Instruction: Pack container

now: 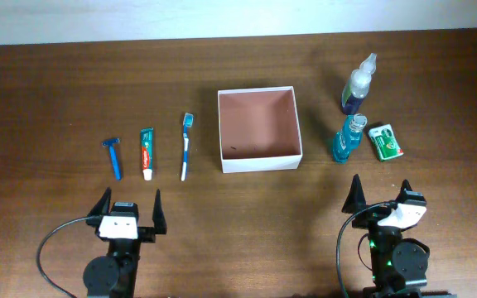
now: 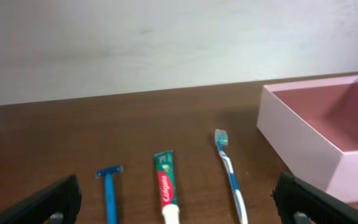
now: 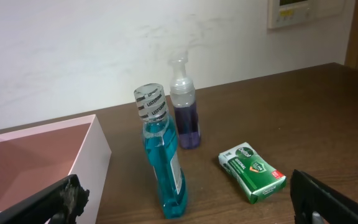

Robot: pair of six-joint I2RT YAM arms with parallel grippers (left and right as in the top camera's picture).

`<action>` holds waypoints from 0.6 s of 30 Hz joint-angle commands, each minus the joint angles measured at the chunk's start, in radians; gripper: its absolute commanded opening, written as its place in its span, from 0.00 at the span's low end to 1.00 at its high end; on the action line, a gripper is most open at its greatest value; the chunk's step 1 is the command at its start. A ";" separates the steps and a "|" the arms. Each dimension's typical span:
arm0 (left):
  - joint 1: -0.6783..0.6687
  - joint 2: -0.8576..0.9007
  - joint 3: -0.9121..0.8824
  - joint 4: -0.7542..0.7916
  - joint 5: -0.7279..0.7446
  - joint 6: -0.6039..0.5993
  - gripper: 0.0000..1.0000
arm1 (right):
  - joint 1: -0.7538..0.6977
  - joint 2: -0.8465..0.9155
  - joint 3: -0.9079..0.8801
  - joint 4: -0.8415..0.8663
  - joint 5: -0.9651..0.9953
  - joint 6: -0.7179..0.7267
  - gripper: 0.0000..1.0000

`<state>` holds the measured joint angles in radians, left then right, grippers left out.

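Empty container (image 1: 259, 162) sits mid-counter (image 1: 56, 91), at 12 o'clock betw. both arms. left fingers (image 1: 131, 199) & right fingers (image 1: 382, 190) spread wide, holding nothing. Risk: upright mouthwash bottle (image 1: 346, 141), at container's 3 o'clock, looks tippy; off-centre grab could topple it.

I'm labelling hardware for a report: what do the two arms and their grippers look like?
Both match: the left gripper and right gripper have two black tapered fingers on a white block, above black rounded joints. A thin black cable loops beside each arm. A small green light glows on the right arm.
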<state>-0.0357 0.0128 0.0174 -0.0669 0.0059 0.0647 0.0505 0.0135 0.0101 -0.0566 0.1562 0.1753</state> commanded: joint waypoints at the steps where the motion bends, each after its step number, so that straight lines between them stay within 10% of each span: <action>1: 0.008 -0.007 -0.009 0.066 -0.055 0.016 0.99 | 0.008 -0.010 -0.005 -0.008 0.009 -0.011 0.98; 10: 0.008 -0.005 0.039 0.350 -0.003 -0.003 0.99 | 0.008 -0.010 -0.005 -0.008 0.009 -0.011 0.98; 18: 0.008 0.192 0.444 -0.088 0.092 -0.003 0.99 | 0.008 -0.010 -0.005 -0.008 0.009 -0.011 0.98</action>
<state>-0.0357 0.0971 0.2661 -0.0349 0.0425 0.0639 0.0505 0.0135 0.0101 -0.0566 0.1558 0.1753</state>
